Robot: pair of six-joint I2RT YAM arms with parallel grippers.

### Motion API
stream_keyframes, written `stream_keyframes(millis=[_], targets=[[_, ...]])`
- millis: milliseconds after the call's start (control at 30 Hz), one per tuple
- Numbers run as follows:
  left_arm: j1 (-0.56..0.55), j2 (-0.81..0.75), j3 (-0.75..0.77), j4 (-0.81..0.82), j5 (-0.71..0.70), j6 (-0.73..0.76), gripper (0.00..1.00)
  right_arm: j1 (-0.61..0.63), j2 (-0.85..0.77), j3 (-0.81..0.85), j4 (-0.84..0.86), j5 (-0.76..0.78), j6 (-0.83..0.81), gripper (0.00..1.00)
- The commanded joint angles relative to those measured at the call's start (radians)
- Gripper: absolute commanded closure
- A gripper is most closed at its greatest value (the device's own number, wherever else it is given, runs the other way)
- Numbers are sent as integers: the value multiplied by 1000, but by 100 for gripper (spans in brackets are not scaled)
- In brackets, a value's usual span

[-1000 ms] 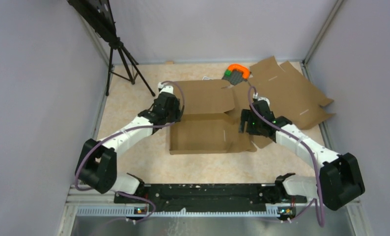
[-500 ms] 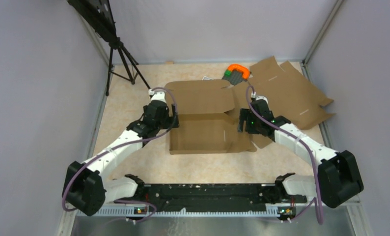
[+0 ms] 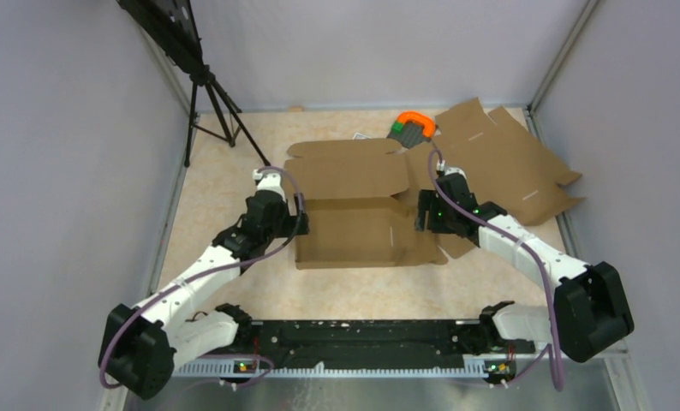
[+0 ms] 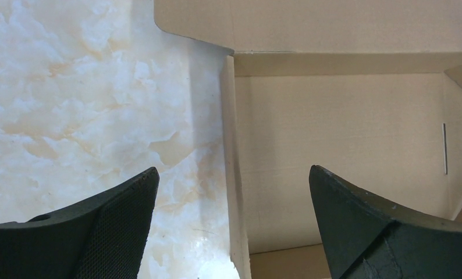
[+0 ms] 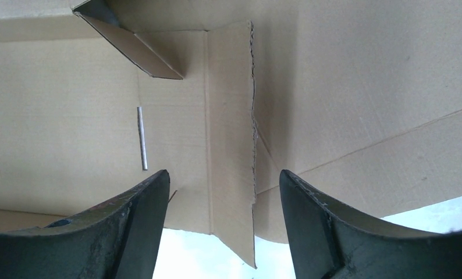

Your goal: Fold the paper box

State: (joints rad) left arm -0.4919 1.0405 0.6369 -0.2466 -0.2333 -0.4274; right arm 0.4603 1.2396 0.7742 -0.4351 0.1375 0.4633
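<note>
The paper box point(image 3: 354, 229) is a brown cardboard blank in the middle of the table, half formed, with its lid panel point(image 3: 345, 171) lying flat behind the tray. My left gripper point(image 3: 295, 224) is open at the box's left wall; in the left wrist view that upright wall point(image 4: 233, 174) stands between the spread fingers point(image 4: 130, 226), untouched. My right gripper point(image 3: 424, 218) is open at the box's right side. In the right wrist view a side flap point(image 5: 231, 128) with a torn edge lies between the fingers point(image 5: 141, 226), and a folded corner tab point(image 5: 132, 49) stands inside.
A second brown cardboard blank point(image 3: 508, 163) lies flat at the back right, under the box's right flap. A grey pack with an orange handle point(image 3: 412, 126) sits behind the box. A black tripod point(image 3: 212, 103) stands at the back left. Grey walls enclose the table.
My left arm has drawn back towards the near left, and its gripper has moved nearer along the box's left wall. The lid panel now lies uncovered. The right arm has barely moved.
</note>
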Motion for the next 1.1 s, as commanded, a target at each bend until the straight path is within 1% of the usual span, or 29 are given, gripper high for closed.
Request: stream_keyframes(millis=[0, 67, 133, 167, 433, 533, 633, 733, 833, 867, 900, 933, 1000, 1067], targets=[[1, -45, -29, 49, 18, -25, 1, -6, -2, 11, 19, 7, -9, 34], [0, -53, -42, 52, 23, -23, 1, -6, 0, 12, 23, 3, -9, 37], [1, -52, -46, 53, 36, -20, 1, -6, 5, 16, 25, -8, -9, 44], [1, -48, -47, 52, 41, -17, 1, -6, 9, 16, 25, -12, -9, 45], [0, 16, -36, 60, 89, -13, 2, -6, 26, -1, 46, -25, -22, 46], [2, 30, -36, 72, 82, -25, 2, -6, 37, 3, 44, -23, -29, 46], [2, 39, -26, 54, 33, -62, 1, -6, 47, 6, 43, -22, -33, 49], [1, 43, -27, 71, 66, -57, 2, -6, 50, 1, 56, -23, -33, 61], [2, 71, -15, 81, 107, -52, 2, -5, 53, 3, 58, -34, -38, 82], [2, 86, -10, 79, 117, -49, 2, -5, 53, 5, 61, -35, -42, 87], [2, 105, -6, 78, 125, -47, 2, -5, 51, 7, 61, -35, -45, 90], [1, 118, -4, 80, 133, -45, 2, -6, 47, 11, 58, -36, -49, 97], [1, 140, -1, 87, 148, -41, 1, -6, 35, 21, 51, -35, -61, 100], [1, 158, 4, 93, 170, -37, 2, -6, 23, 29, 43, -34, -68, 100]])
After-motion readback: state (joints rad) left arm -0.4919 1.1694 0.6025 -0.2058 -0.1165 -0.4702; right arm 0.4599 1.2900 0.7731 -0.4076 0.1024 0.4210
